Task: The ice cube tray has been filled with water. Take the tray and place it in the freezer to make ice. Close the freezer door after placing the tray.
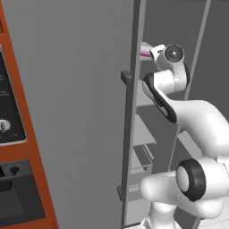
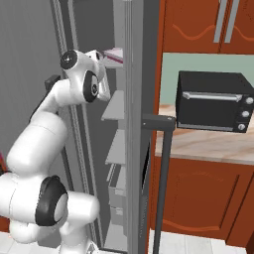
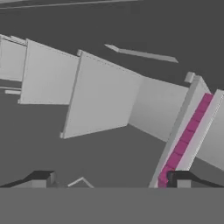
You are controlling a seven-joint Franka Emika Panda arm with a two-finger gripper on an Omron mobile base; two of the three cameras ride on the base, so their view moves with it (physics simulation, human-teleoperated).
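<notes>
My fingers stand wide apart with nothing between them; in the hand view the two dark tips of my gripper (image 3: 109,178) rise far from each other, the right-hand tip just beside the ice cube tray (image 3: 186,138). From here the tray shows as a long thin slab, pale on its flat faces with a vivid pink band of little square steps running along its edge.

Taking the freezer (image 2: 119,149) as the landmark: the tray lies inside it on an upper white shelf, seen in the left base view as a pale sliver with a pink stripe (image 1: 145,51) poking out just past my hand, and in the right base view (image 2: 115,54) at the same height, on the topmost shelf in sight. The shelves beneath are flat, matte white plates stacked down the compartment, with box-shaped bins lower still.

The freezer door (image 1: 71,112) stands swung open, a tall brushed grey panel with a dark vertical bar handle (image 1: 126,134) on its edge, between the compartment and the black oven (image 1: 9,134) set in orange-brown cabinetry.

Beside the freezer's far side, a boxy black toaster oven (image 2: 213,101) sits on a pale mottled counter (image 2: 208,146).
</notes>
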